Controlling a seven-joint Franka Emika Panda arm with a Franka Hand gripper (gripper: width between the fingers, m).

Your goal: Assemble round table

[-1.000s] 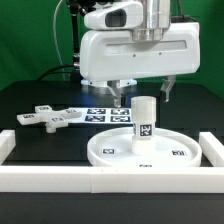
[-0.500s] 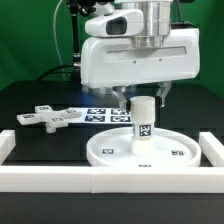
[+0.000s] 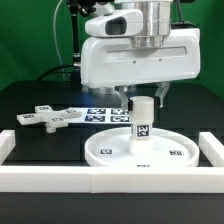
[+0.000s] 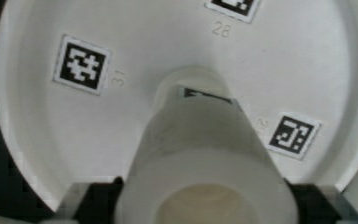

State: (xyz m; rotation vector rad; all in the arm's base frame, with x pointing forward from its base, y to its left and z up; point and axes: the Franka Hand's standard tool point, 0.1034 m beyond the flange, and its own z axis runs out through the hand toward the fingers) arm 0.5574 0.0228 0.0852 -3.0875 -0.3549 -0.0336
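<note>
The short cylindrical post stands upright at the middle of the large rimmed round disc, a tag on its side. My gripper hangs straight over the post's top, closed on it, with one finger on either side of it. In the wrist view the post rises from the disc toward the camera, and the dark fingers hold its top end; the gripper straddles it. The flat cross-shaped piece lies on the table at the exterior view's left.
The marker board lies behind the disc, beside the cross-shaped piece. The white border wall runs along the front and up both sides. The table top is black.
My gripper has come down a little over the post's top. The post and the disc have shifted slightly left in the exterior view; the cross-shaped piece has not moved.
</note>
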